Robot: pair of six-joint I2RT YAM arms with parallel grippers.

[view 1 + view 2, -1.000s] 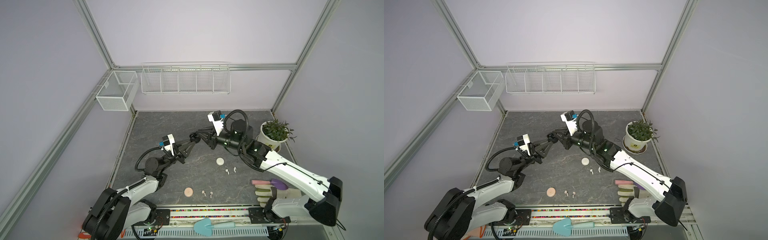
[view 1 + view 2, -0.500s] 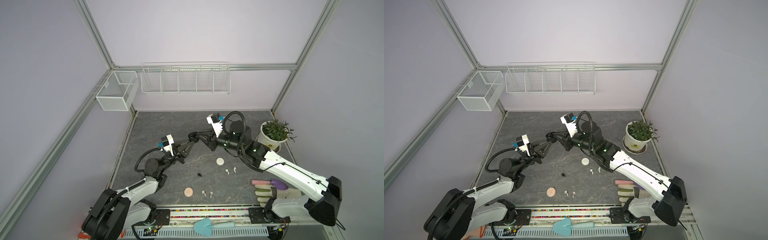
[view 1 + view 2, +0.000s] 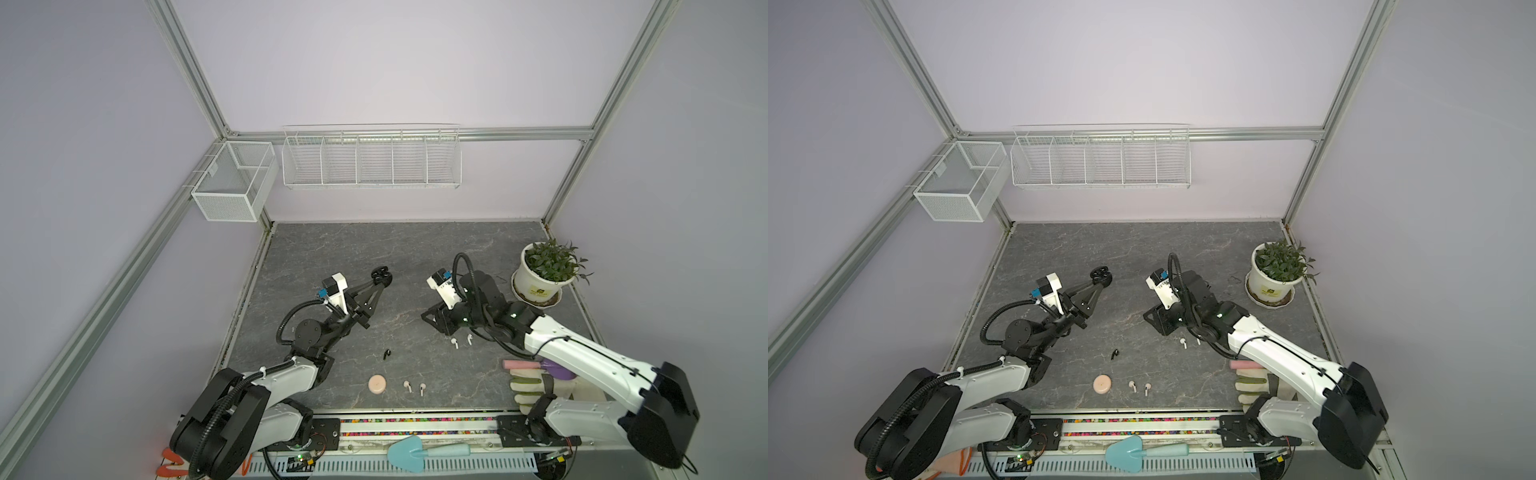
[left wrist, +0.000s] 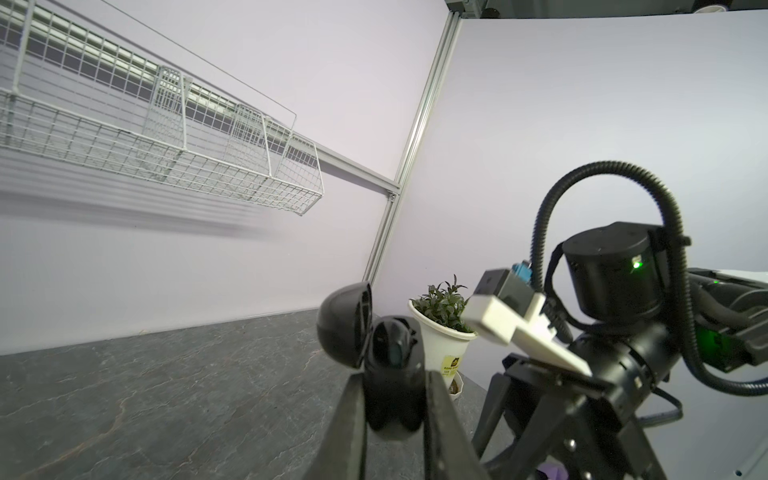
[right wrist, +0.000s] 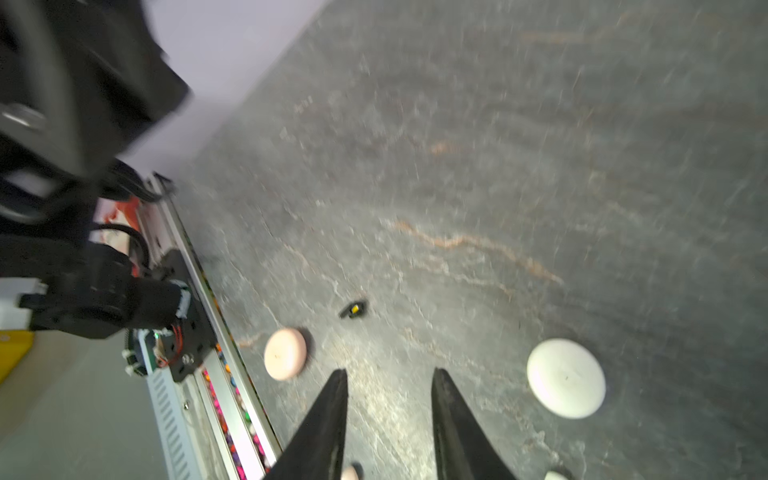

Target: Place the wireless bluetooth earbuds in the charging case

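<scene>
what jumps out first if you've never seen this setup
The left gripper holds an open black plastic charging case up above the grey stone-look table. A lone black stemmed earbud lies loose mid-table between the arms. The right gripper hangs open and empty beside a round white case.

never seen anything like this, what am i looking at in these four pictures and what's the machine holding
Two robot arms work over a grey table. Two pictures look down from overhead; two come from cameras on the arms' wrists. The left hand grips an open black charging case, raised off the table. The right hand is open and empty. On the table lie one black earbud, two white earbuds, two pink earbuds, a pink case, a white case and a potted plant.
</scene>
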